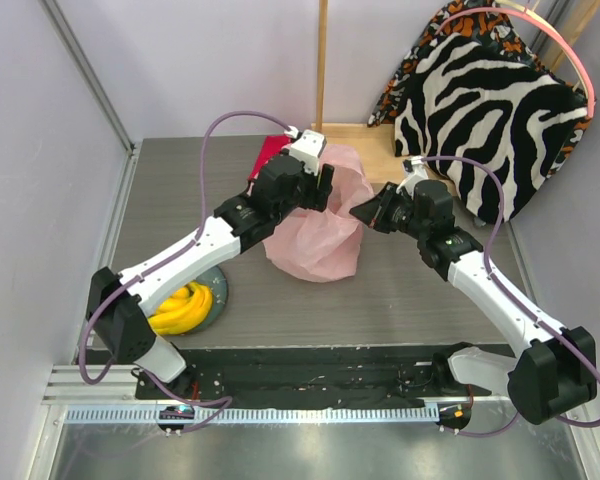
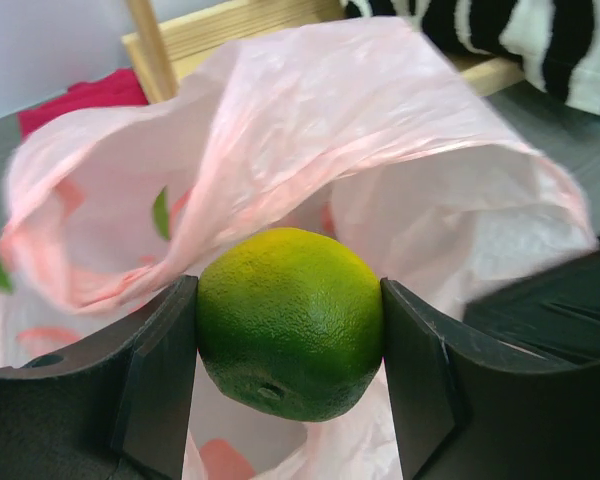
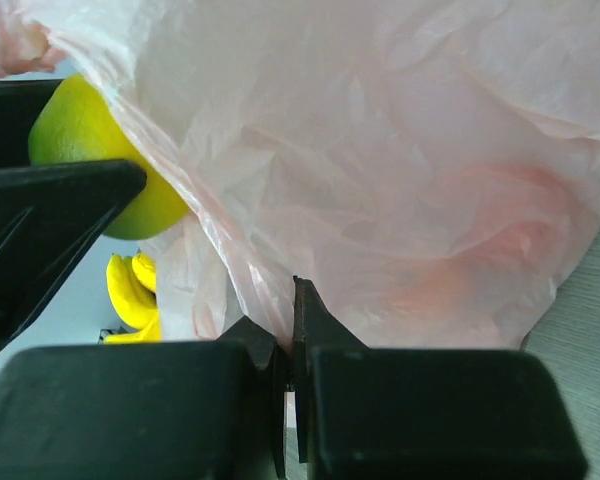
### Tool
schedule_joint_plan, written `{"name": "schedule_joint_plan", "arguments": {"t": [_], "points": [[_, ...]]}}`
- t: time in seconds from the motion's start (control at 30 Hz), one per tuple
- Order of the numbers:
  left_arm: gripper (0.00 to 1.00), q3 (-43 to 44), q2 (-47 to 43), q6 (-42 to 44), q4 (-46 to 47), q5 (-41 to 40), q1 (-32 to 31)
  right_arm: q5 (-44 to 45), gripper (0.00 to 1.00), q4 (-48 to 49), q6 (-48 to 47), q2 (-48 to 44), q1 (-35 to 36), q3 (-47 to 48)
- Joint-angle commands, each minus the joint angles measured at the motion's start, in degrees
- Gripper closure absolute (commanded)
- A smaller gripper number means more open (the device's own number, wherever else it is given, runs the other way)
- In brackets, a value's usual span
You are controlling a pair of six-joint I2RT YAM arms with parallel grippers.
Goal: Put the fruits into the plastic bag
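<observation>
My left gripper (image 2: 288, 345) is shut on the green fruit (image 2: 290, 322) and holds it over the open mouth of the pink plastic bag (image 2: 310, 150). From above, the left gripper (image 1: 318, 187) hangs over the bag (image 1: 320, 240) near the table's middle back. My right gripper (image 3: 285, 340) is shut on the bag's edge (image 3: 270, 300) and holds it up; it is at the bag's right side (image 1: 365, 213). The green fruit also shows in the right wrist view (image 3: 95, 160). The yellow bananas (image 1: 180, 308) lie on the grey-blue plate (image 1: 218, 290) at front left. The red and orange fruits are hidden.
A folded magenta-red cloth (image 1: 268, 152) lies behind the bag. A wooden frame (image 1: 322, 70) and a zebra-print cushion (image 1: 490, 110) stand at the back right. A black strip (image 1: 310, 365) runs along the near table edge.
</observation>
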Motion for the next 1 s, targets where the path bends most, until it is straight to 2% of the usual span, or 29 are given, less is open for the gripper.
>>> {"name": "schedule_joint_plan", "arguments": {"t": [0.0, 0.2, 0.43, 0.57, 0.83, 0.97], "points": [[0.59, -1.2, 0.1, 0.7, 7.4, -6.4, 0.5, -1.5, 0.99, 1.4, 0.0, -1.0, -0.1, 0.3], [0.57, -0.2, 4.6, -0.9, 8.5, 0.5, 0.5, -3.1, 0.99, 2.1, 0.0, 0.0, -0.1, 0.2], [0.57, -1.1, 7.7, -5.6, 15.0, 2.7, 0.5, -5.1, 0.99, 2.1, -0.1, 1.5, -0.1, -0.4], [0.57, 0.3, 11.6, -6.5, 13.3, 4.5, 0.5, -5.4, 0.99, 3.7, -0.2, 2.0, -0.1, -0.3], [0.57, -0.9, 16.8, -7.1, 6.9, -1.0, 0.5, -5.2, 0.99, 3.7, -0.4, 2.2, -0.1, -0.2], [0.5, -1.5, 17.6, -8.2, 5.0, -1.5, 0.5, -5.2, 0.99, 3.7, -0.3, 2.4, -0.1, -0.1]]}}
